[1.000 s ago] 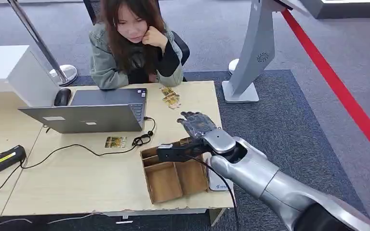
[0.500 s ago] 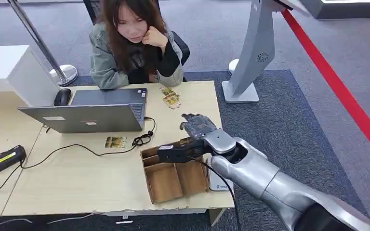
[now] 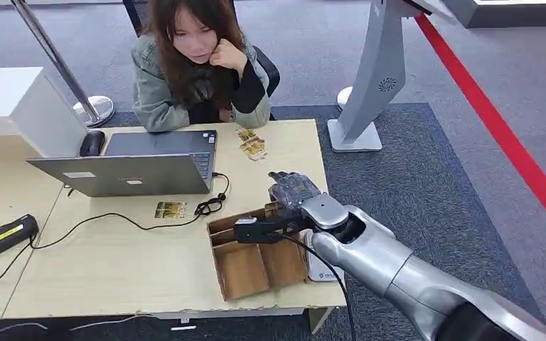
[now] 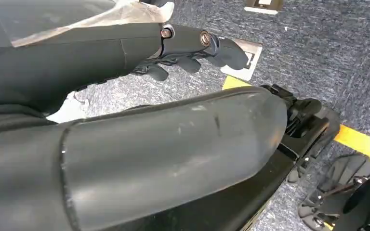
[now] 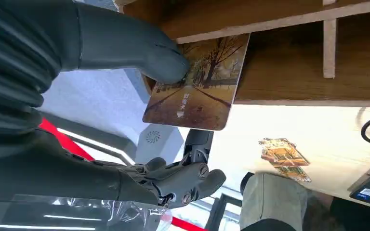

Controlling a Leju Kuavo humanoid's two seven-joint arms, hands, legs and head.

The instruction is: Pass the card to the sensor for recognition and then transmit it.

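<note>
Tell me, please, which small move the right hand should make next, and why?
Probably close the fingers on the card and lift it out of the cardboard box. The right hand is over the box's far edge, its thumb already on the card, whose upper part stands out past the box.

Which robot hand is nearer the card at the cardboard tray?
Right. The right robot hand touches the card at the cardboard tray; the left robot hand hangs over carpet.

We count one laptop (image 3: 142, 165), one mouse (image 3: 92, 143), one cardboard box (image 3: 254, 264), one person (image 3: 195, 67) seated behind the desk (image 3: 114, 270), one card (image 5: 197, 83) in the right hand (image 3: 293, 188), one card lying alone (image 3: 170, 209) and a small pile of cards (image 3: 251, 144), their number unclear
</note>
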